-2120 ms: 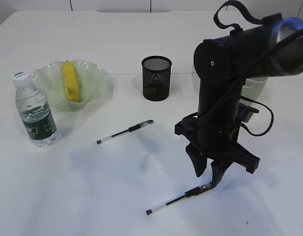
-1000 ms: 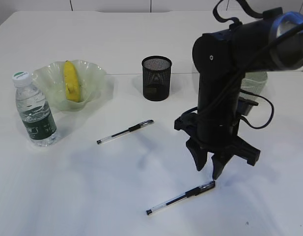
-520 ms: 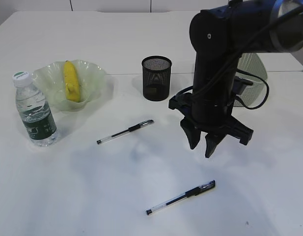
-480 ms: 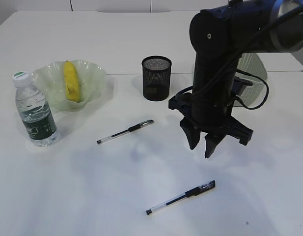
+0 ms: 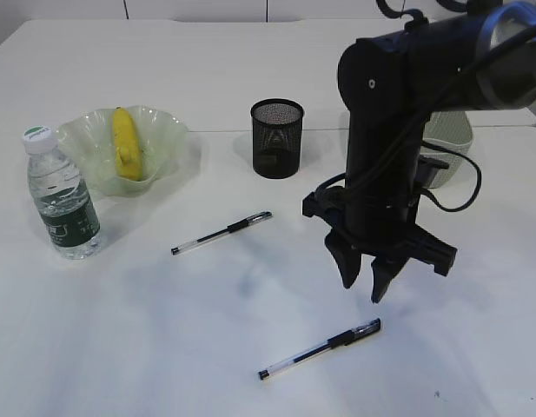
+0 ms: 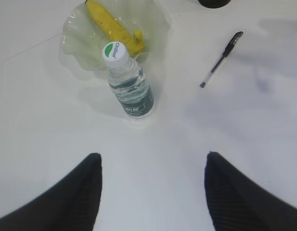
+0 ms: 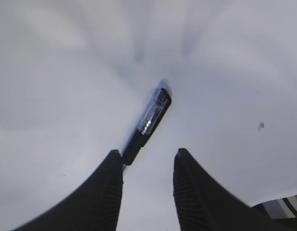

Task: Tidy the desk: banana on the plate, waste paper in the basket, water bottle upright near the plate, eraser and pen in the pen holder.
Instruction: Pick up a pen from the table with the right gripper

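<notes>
My right gripper (image 5: 363, 291) hangs open and empty above the table, just behind the cap end of a black pen (image 5: 320, 349). In the right wrist view this pen (image 7: 147, 122) lies ahead of the open gripper (image 7: 148, 152), its lower end by the left fingertip (image 7: 114, 156). A second pen (image 5: 221, 233) lies mid-table. The banana (image 5: 125, 142) lies on the pale green plate (image 5: 168, 130). The water bottle (image 5: 62, 195) stands upright beside the plate. The black mesh pen holder (image 5: 277, 137) stands behind. My left gripper (image 6: 153, 155) is open and empty, short of the bottle (image 6: 130, 86). No eraser or waste paper shows.
A pale green basket (image 5: 448, 143) stands at the back right, mostly hidden behind my right arm. The left wrist view also shows the banana (image 6: 114, 26), the plate (image 6: 76, 33) and the second pen (image 6: 221, 58). The table's far edge runs along the top.
My right gripper was down at the near pen's cap end, rose and drew back without it, and has now come down and forward again. The pen stays on the table.
</notes>
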`<act>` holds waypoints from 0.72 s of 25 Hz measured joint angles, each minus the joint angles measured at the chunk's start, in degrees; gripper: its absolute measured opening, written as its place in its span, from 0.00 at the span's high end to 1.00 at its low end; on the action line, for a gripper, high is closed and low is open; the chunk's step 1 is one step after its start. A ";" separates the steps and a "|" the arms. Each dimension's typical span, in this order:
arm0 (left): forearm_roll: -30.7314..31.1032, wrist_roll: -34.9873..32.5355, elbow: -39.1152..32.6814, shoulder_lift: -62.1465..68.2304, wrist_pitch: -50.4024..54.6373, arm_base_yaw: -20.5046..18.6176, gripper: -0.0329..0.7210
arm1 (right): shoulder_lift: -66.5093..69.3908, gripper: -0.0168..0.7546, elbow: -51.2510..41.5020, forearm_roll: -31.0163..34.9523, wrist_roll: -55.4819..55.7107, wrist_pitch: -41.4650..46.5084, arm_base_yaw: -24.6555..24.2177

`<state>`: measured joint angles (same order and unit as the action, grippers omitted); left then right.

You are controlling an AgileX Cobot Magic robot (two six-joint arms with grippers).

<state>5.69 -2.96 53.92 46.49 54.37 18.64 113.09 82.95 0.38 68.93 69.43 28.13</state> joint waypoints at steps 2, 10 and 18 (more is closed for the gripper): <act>0.00 0.00 0.00 0.00 0.00 0.00 0.33 | 0.04 0.63 -1.52 1.13 -0.47 -0.29 0.00; 0.00 0.00 0.00 0.00 -0.04 0.00 0.33 | 0.04 0.63 -2.72 1.77 -3.88 -2.83 0.00; 0.00 0.00 0.00 0.00 -0.04 0.00 0.33 | 0.04 0.63 -5.32 2.85 -6.78 -6.96 0.00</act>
<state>5.69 -2.96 53.92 46.49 54.34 18.64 113.13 77.63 3.23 62.15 62.48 28.13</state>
